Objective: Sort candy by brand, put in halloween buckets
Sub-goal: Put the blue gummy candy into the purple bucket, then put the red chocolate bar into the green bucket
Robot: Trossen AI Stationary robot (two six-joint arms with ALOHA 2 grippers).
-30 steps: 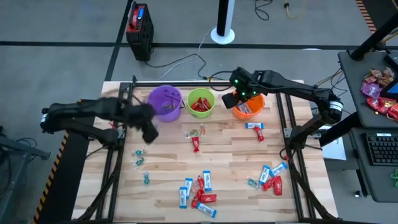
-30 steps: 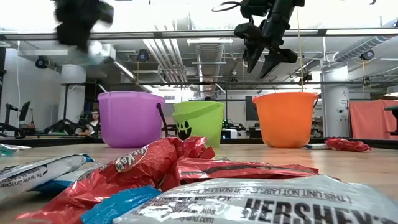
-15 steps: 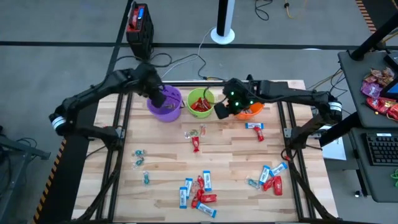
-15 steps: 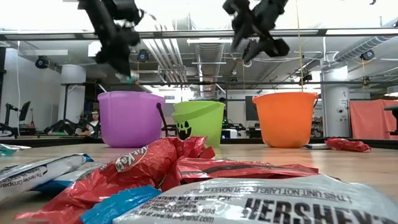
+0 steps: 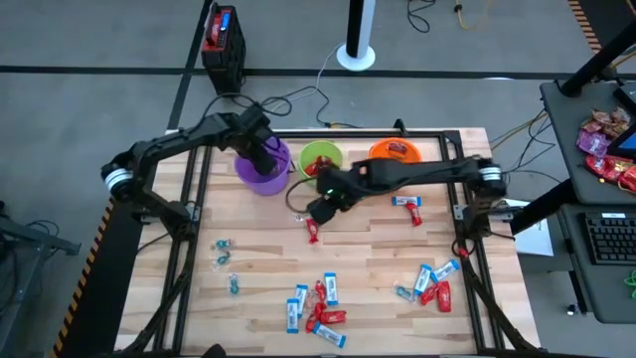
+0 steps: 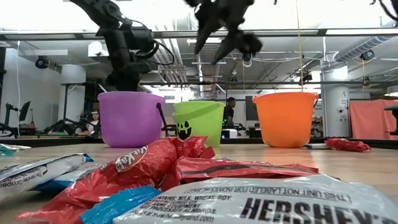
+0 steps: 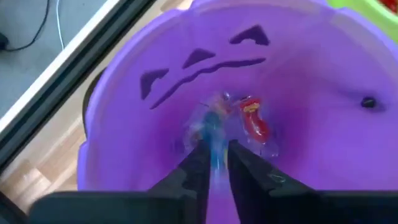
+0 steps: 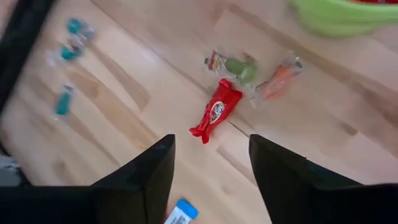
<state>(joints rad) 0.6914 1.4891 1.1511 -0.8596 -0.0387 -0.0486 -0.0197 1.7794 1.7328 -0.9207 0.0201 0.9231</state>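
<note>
We see the left gripper (image 7: 214, 168) over the purple bucket (image 7: 323, 118), jaws narrowly apart around a teal candy (image 7: 211, 127). The right gripper (image 8: 211, 171) hangs above the surface (image 8: 124, 93), jaws wide and empty, over a red candy (image 8: 216, 112).

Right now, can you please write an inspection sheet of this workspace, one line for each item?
Surface: wooden table, candy scattered on it.
Job's things: purple bucket, green bucket, orange bucket in a row; red candy lies loose near the green bucket.
Clutter: nothing seen.
Grippers: left gripper over the purple bucket, a blurred teal piece between its fingers; right gripper open above the red candy.
Cables: cable on the floor behind the table.
Surroundings: side desk with keyboard.
</note>
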